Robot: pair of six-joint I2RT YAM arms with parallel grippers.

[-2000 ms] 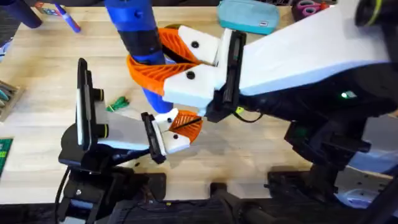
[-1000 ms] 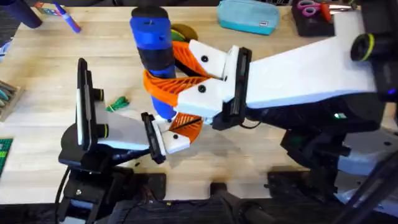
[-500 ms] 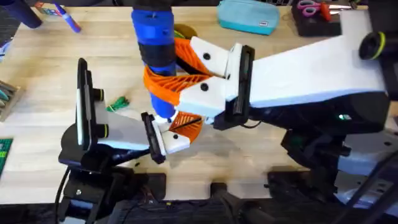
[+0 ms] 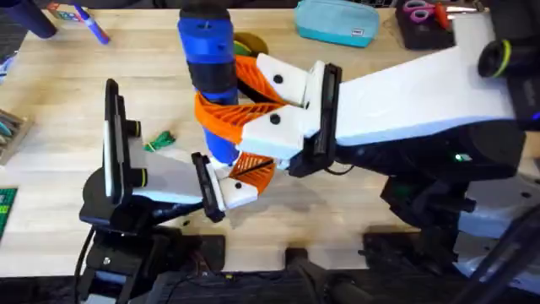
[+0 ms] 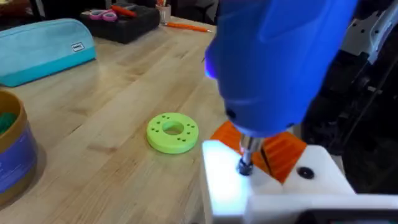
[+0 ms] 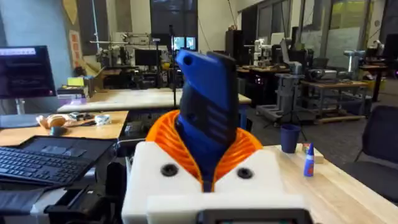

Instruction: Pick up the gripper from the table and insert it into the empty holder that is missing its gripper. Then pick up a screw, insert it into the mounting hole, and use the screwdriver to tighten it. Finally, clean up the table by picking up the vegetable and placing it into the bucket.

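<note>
Right gripper [image 4: 221, 100] w/ screwdriver [image 4: 209, 63] swung right, tip now down on holder [image 4: 229, 187].

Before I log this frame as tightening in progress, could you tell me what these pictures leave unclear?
- The screw: left wrist view, hidden under the screwdriver bit on the holder.
- The left gripper's fingers: overhead, partly hidden behind the screwdriver.
- The bucket's contents: left wrist view, cut off by the edge.
- The vegetable: overhead, too small for detail.

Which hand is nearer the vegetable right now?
The left. The left hand sits just right of the vegetable in the overhead view, with bare table between them. The right hand, shut on the screwdriver, is farther right and higher above it.
</note>
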